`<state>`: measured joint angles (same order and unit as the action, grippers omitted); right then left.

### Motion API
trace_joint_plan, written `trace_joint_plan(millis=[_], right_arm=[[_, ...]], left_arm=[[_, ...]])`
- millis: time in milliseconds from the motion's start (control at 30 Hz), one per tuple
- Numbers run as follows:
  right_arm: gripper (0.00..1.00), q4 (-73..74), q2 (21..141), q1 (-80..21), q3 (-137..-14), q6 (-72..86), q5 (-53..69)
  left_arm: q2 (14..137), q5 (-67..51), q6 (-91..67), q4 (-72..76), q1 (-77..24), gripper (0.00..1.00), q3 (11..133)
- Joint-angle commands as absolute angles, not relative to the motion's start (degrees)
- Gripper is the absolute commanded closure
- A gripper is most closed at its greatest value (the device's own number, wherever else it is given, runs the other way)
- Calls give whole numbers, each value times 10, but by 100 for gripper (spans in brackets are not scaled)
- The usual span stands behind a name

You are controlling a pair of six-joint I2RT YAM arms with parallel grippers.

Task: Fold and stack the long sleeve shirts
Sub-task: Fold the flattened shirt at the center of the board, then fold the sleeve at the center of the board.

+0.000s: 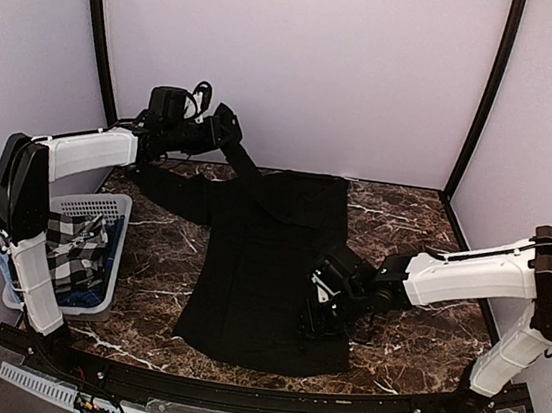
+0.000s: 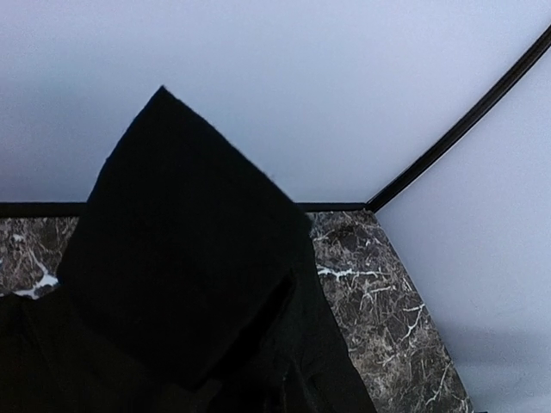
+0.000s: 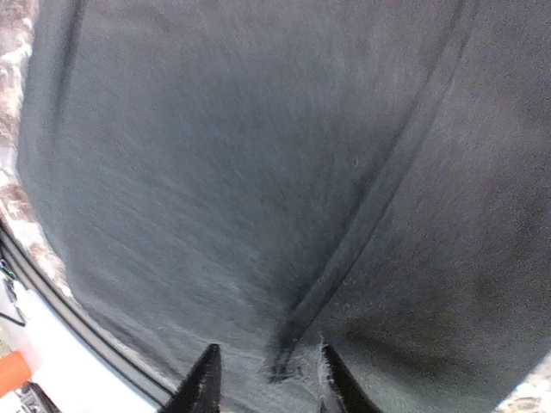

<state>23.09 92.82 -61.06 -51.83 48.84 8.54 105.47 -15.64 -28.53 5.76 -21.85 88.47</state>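
A black shirt [image 1: 270,256] lies spread on the dark marble counter [image 1: 425,225], about mid-counter. Its body runs from the far edge towards the near edge. One sleeve [image 1: 172,194] stretches flat to the left.

The left hand [image 1: 223,128] is raised over the far left of the counter, close to the back wall. It is closed on the shirt: a narrow length of black cloth climbs taut from the shirt's far edge up to it. In the left wrist view that cloth [image 2: 181,258] drapes over the hand and hides its fingers. The far corner of the counter [image 2: 379,292] shows beyond it.

The right hand [image 1: 319,308] sits low over the near right part of the shirt. From its wrist view the hand [image 3: 269,383] is narrowly parted. Its two dark fingertips [image 3: 205,383] press near the cloth, and a raised crease in the shirt [image 3: 370,215] ends between them. The crease does not look pinched.

At the left edge stands a white slatted basket [image 1: 105,208] with a black-and-white checked cloth [image 1: 80,243] inside.
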Motion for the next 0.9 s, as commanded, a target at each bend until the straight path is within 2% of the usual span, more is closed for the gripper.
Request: trace_joint_plan(millis=[0,100,233,533,667,867], right_arm=[[54,243,869,-565,-559,466,77],[43,242,839,-519,-572,459,65],[44,229,843,-441,-593,458,54],[71,187,938,-327,-694,434,33],[78,166,998,-288,-742,430,39],[82,139,1101,-274,-820,430,69]], left_arm=[[1015,-196,-321,109,-216,100,820],[1012,-209,-327,111,-216,100,794],[1002,-221,-328,116,-219,100,767],[936,-226,-321,112,-221,100,693],[891,-227,-316,107,-226,100,647],[838,-205,-309,97,-237,100,591]])
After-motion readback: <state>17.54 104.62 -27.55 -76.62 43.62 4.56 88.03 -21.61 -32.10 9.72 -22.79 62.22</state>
